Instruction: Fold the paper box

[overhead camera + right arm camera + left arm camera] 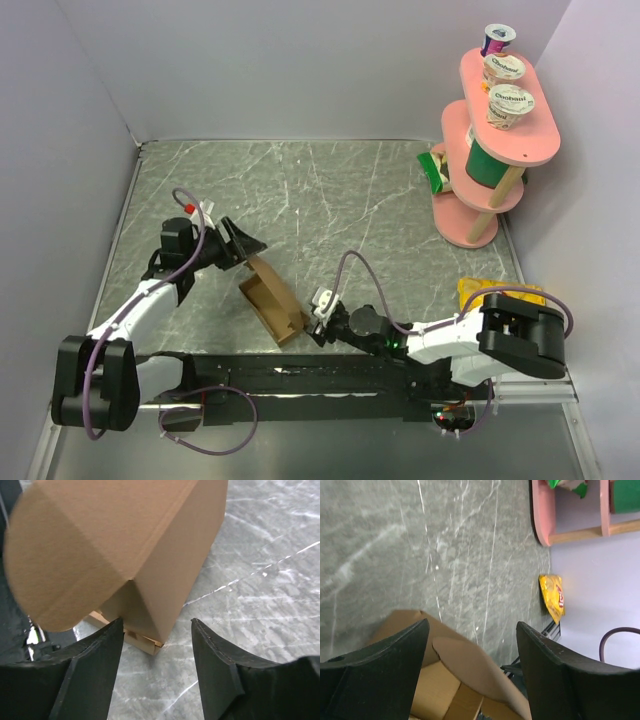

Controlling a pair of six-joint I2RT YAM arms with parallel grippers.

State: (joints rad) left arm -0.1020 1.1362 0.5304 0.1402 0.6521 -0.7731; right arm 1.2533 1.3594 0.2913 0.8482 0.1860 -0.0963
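Paper box [272,300] sat partly folded on the marble table [330,190], btwn both grippers. L gripper [472,625] had fingers spread wide over a rounded flap [470,667] at the box's far end. R gripper [156,622] was open too, box's near corner just ahead of its fingertips.

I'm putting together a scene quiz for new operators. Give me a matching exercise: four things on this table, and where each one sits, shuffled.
Things:
1. paper box
2. yellow snack bag
3. yogurt cups
4. green cylinder

Places:
A. top tier of the pink stand
B. on the table, between the left hand and the right hand
C. middle tier of the pink stand
D. at the table's right-hand edge, partly hidden

Pairs: 1-B, 2-D, 3-A, 4-C
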